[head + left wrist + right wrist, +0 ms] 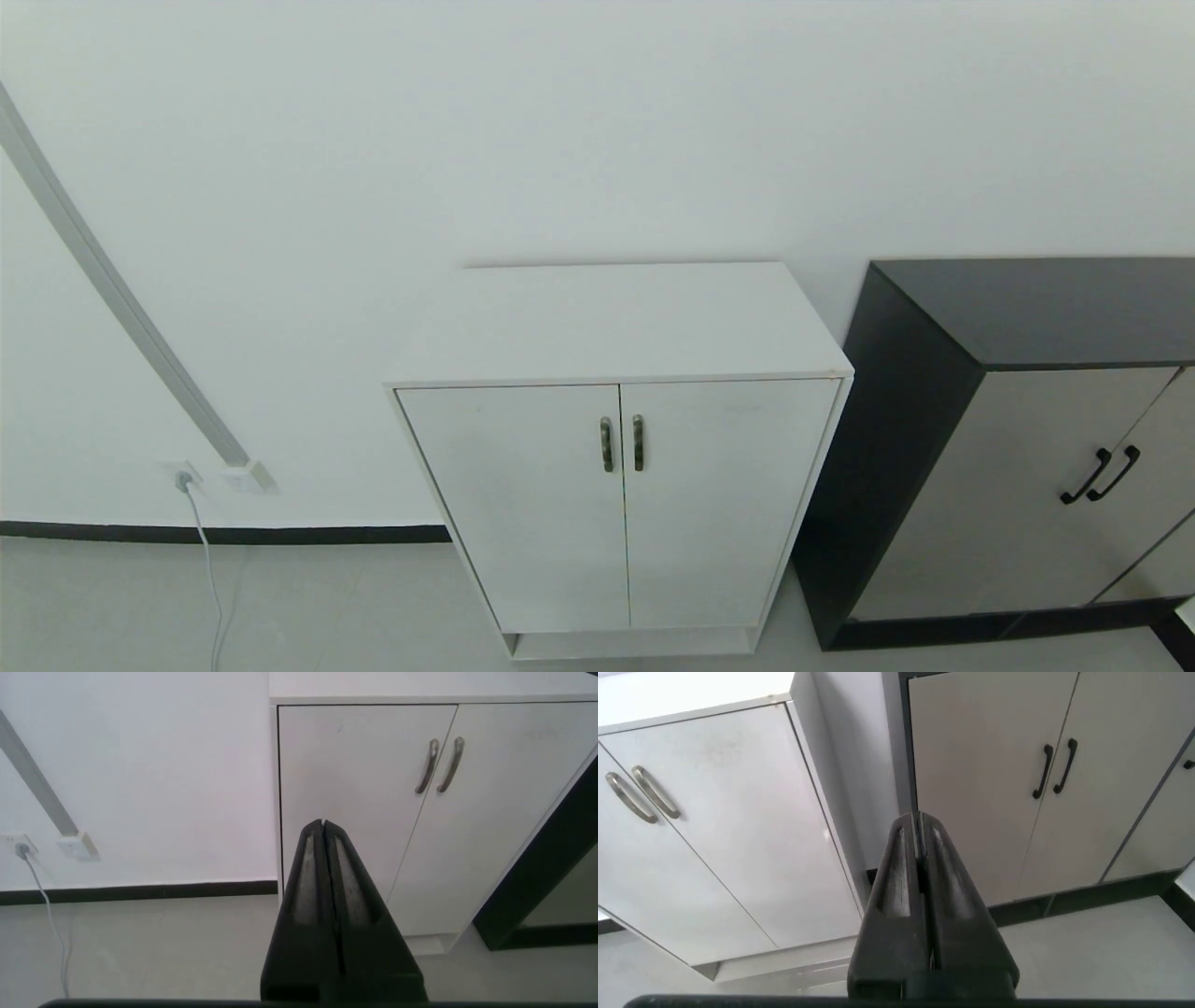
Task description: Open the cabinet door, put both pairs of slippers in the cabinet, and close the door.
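Observation:
A white two-door cabinet (616, 448) stands against the wall with both doors closed. Two metal bar handles (622, 443) sit side by side at the middle seam. In the left wrist view my left gripper (322, 826) is shut and empty, held in front of the cabinet's left door (360, 803), some way off from it. In the right wrist view my right gripper (919, 821) is shut and empty, in front of the gap between the white cabinet's right door (729, 831) and the neighbouring dark cabinet.
A black cabinet (1008, 448) with pale doors and black handles (1100, 474) stands right beside the white one. On the wall to the left are a socket with a plugged-in cable (187, 482) and a slanting conduit (103, 271). Grey floor (280, 607) lies before the cabinets.

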Motion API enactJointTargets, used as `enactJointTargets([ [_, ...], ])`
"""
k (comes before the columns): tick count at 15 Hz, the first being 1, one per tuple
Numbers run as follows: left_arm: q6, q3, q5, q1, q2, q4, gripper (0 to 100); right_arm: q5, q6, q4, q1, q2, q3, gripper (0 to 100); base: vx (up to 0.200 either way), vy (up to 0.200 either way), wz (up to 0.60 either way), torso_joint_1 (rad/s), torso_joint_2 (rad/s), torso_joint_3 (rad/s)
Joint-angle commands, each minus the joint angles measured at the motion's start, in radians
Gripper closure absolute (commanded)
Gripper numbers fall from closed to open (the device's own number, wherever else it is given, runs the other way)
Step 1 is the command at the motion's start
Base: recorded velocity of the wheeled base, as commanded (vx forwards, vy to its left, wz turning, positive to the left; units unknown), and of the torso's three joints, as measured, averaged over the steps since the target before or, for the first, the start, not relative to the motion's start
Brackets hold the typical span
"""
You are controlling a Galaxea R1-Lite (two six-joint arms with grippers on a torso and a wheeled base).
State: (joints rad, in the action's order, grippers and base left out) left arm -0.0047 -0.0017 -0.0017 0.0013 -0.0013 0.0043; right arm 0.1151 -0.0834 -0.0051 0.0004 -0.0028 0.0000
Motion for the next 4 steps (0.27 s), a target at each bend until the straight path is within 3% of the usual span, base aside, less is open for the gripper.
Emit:
enactJointTargets([
  [1, 0.000, 0.000, 0.000, 0.000, 0.001, 0.000, 100, 0.000, 0.001, 0.001, 0.001, 0.003, 0.000, 100, 0.000, 0.000, 0.00, 0.000, 0.00, 0.000],
  [4, 0.000, 0.000, 0.000, 0.000, 0.001, 0.000, 100, 0.000, 0.001, 0.001, 0.001, 0.003, 0.000, 100, 0.000, 0.000, 0.00, 0.000, 0.00, 0.000],
])
